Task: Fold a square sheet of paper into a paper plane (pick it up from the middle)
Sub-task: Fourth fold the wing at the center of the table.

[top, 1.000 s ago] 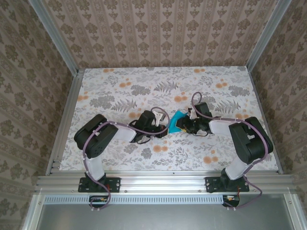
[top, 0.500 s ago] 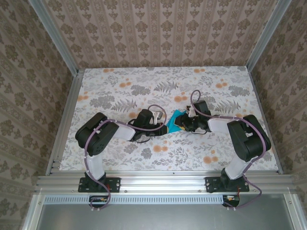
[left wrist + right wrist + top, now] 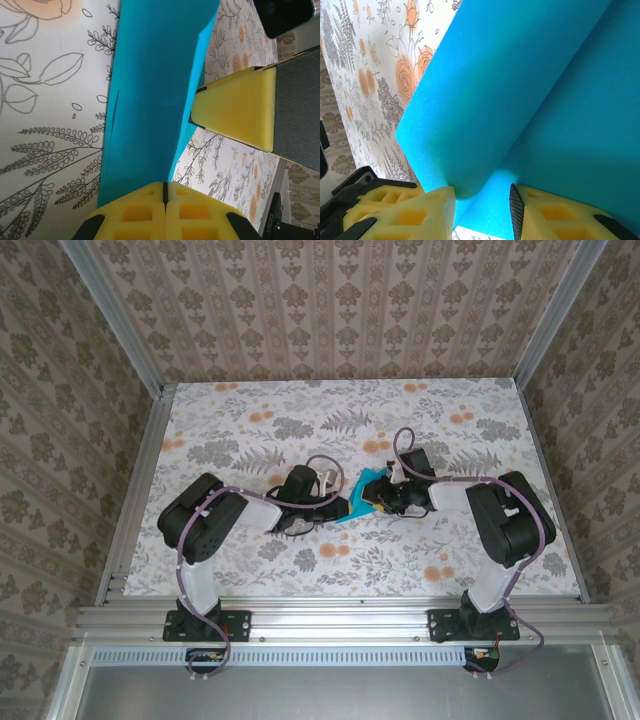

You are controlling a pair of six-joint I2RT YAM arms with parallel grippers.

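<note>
**Bench.** The top external view shows the whole bench (image 3: 450,420): a flat rectangular surface with a floral print in grey and orange. It is bounded by aluminium rails (image 3: 340,618) and enclosed by patterned walls (image 3: 300,310). Bare bench lies open on every side of the work point, widest toward the far edge and the two side rails.

**Arms.** Both arms reach inward from the near edge and meet close to the bench centre. The left gripper (image 3: 338,505) and the right gripper (image 3: 382,494) face each other, just beside one another.

**Task item.** The square sheet of paper (image 3: 358,502) sits between the two grippers as a small creased cyan-blue shape. The overhead view does not resolve the folds.

**Left wrist view.** The paper appears as a long flat band with straight, sharp edges and a second layer along its right side. It lies over the printed bench. The left jaws are closed. Their yellow foam pads (image 3: 140,212) meet at a thin seam, with the near end of the paper clamped there. One yellow pad of the right gripper (image 3: 235,107) touches the paper's right edge.

**Right wrist view.** The paper is matte and smooth. One flap curls over into a rounded, uncreased fold. The right jaws stand apart and straddle that fold, with a waffle-cut yellow pad (image 3: 405,212) on each side.
</note>
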